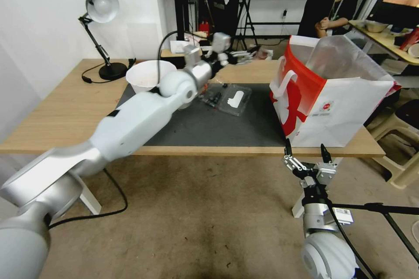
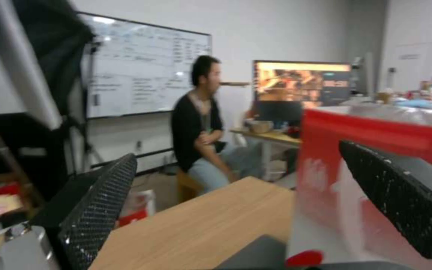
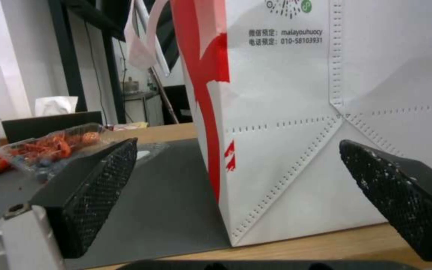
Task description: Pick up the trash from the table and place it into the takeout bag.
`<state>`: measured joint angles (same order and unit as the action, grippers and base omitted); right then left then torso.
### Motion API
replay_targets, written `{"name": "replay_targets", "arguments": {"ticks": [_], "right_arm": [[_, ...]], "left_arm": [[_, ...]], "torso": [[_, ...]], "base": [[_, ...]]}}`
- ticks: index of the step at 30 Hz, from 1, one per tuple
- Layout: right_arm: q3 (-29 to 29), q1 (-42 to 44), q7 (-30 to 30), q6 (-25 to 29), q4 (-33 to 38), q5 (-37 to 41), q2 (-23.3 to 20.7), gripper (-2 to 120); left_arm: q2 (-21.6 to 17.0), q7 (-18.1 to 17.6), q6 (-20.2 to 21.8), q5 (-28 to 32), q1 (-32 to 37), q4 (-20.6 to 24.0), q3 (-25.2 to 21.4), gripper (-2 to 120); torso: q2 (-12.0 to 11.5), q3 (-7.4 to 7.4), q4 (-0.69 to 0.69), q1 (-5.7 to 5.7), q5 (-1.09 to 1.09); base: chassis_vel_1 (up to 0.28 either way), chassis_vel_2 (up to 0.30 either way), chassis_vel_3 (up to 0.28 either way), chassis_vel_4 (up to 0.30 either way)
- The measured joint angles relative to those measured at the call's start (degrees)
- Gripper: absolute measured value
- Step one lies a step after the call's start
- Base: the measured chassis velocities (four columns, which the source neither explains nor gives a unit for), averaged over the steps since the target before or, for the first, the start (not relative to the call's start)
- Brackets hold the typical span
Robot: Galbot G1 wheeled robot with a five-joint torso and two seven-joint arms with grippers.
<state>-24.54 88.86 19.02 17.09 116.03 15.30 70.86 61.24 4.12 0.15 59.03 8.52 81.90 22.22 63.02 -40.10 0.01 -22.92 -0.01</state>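
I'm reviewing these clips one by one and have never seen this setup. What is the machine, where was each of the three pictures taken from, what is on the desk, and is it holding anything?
It is a two-armed robot on wheels. The wide picture comes from a camera on its head; the other two come from cameras on its wrists, looking out between the black fingers.

The left gripper is stretched out over the far side of the table, open and empty. The right gripper waits low at the near edge, facing the takeout bag, also open and empty.

On the dark mat stand the bag, a white bowl and a clear plastic tray. A desk lamp stands at the back left corner.
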Motion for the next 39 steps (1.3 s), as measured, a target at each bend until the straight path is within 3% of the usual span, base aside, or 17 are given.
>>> {"name": "replay_targets", "arguments": {"ticks": [11,15,23,29,39], "right_arm": [[0.5,-0.4,-0.1,-0.1,-0.1,-0.1,0.0,100],[0.6,-0.3,-0.1,-0.1,-0.3,-0.2,-0.1,100],[0.9,-0.3,-0.2,-0.1,-0.3,-0.2,-0.2,100],[1.0,-0.2,-0.3,-0.1,-0.3,-0.3,-0.2,100],[0.9,-0.1,-0.3,0.0,-0.3,-0.4,-0.2,100]], "left_arm": [[-7.4,-3.9,2.2,-2.7,11.7,7.5,-11.8,100],[-9.1,-6.5,4.4,-5.8,20.5,12.3,-18.3,100],[-10.1,-7.8,4.8,-10.6,29.5,17.2,-24.1,100],[-9.9,-10.4,5.0,-18.2,39.1,22.9,-29.7,100],[-8.7,-12.5,4.4,-22.5,48.6,27.5,-36.6,100]], "torso": [[0.0,0.0,0.0,0.0,-0.01],[0.0,0.0,-0.01,0.01,0.01],[0.0,0.0,-0.02,0.0,-0.01],[0.0,0.01,-0.01,0.0,0.01],[0.0,0.0,0.01,0.01,0.01]], "base": [[0.0,0.0,0.0,0.0],[0.0,0.0,0.0,0.0],[0.0,0.0,0.0,0.0],[0.0,0.0,0.0,0.0],[0.0,0.0,0.0,0.0]]}}
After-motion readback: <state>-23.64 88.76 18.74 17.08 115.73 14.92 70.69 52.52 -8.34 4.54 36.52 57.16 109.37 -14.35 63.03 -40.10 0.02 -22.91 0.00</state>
